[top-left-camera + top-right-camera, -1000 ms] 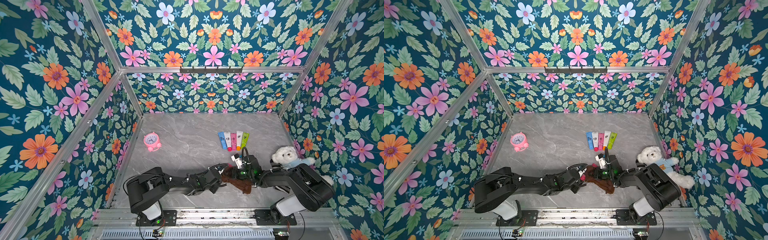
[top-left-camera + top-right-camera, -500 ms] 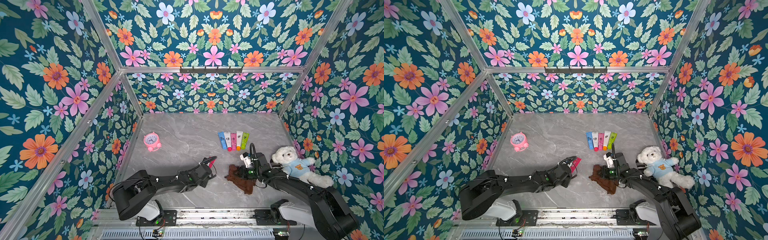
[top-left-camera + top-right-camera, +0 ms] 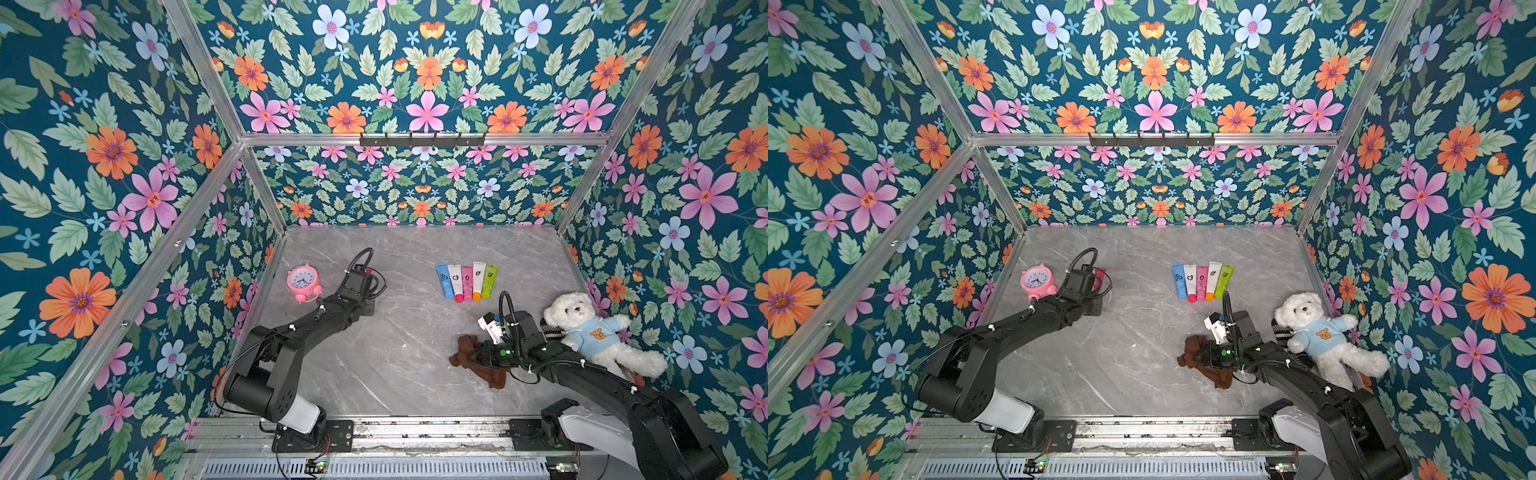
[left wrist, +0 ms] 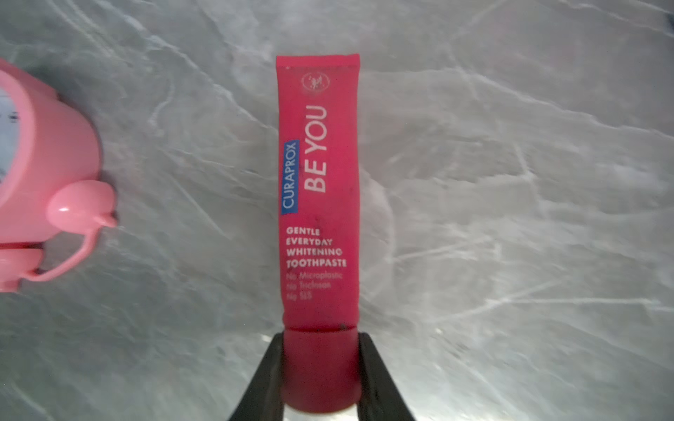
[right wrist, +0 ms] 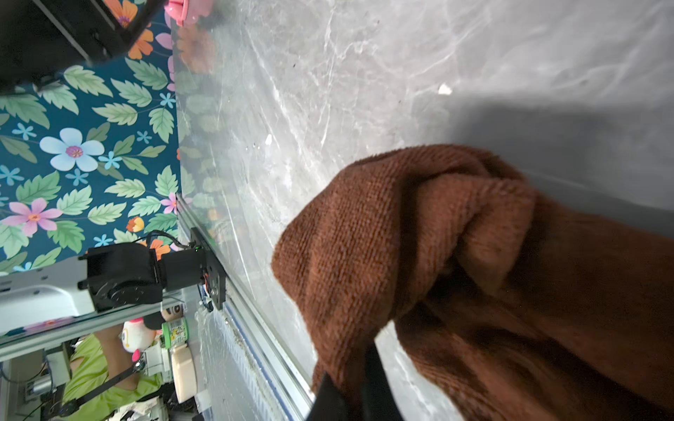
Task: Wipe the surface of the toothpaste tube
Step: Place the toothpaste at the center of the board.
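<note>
left claw (image 4: 321,342) pinches the tube (image 4: 319,182) by its cap (image 4: 320,379) only; right claw (image 5: 352,375) grips the cloth (image 5: 474,255). hard wiping could twist the tube loose or knock the clock (image 4: 47,175).

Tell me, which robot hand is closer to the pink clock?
Left. The left hand, gripping the red toothpaste tube, is right beside the clock; the right hand holds the brown cloth far off, by the teddy bear.
</note>
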Controlling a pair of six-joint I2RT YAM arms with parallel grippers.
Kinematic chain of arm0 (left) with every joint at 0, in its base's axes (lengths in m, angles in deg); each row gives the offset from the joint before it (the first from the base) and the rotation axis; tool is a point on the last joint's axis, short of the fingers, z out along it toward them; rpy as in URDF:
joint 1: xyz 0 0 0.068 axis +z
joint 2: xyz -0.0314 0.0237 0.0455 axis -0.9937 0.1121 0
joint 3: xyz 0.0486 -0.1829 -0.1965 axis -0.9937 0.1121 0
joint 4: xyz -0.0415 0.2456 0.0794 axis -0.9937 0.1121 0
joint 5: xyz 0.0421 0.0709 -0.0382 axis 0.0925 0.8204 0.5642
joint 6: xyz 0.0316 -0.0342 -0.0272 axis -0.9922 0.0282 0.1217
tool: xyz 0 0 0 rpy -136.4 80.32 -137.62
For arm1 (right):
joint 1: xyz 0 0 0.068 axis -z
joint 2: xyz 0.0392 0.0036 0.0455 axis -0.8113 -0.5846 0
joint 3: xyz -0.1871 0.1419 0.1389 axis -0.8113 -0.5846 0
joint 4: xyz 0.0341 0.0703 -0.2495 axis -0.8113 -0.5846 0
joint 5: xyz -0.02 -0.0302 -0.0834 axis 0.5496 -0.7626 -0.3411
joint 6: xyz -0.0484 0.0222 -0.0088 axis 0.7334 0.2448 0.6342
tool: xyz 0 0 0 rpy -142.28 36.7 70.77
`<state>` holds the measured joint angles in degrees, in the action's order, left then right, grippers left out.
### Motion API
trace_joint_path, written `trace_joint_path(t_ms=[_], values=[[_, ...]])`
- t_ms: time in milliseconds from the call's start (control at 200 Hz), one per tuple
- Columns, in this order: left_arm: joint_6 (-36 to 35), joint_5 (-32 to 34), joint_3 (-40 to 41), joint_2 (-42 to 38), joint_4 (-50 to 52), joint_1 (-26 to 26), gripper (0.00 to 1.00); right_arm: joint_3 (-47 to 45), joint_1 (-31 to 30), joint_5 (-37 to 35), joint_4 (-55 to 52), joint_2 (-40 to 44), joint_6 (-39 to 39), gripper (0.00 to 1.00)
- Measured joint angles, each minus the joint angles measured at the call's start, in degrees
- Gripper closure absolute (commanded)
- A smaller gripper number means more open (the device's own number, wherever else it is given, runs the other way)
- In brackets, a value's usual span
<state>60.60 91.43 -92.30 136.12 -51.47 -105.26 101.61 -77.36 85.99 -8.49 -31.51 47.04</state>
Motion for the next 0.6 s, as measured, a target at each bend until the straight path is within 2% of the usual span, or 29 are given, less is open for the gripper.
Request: trace_joint_path(t_ms=[170,315,600], values=[[-5.53,-2.03,-5.35,3.85,3.69,4.96,1.00,0.00,-0.76,0.59,0.11,-0.15,0.15,1.00],[-7.89,-3.13,-6.21,4.76,4.09,9.33,1.00,0.00,-1.20,0.59,0.11,-0.17,0.22,1.00],[-9.55,-5.97,-5.55,9.66,3.56,11.04,1.00,0.07,-1.57,0.35,0.07,0.33,0.35,1.00]])
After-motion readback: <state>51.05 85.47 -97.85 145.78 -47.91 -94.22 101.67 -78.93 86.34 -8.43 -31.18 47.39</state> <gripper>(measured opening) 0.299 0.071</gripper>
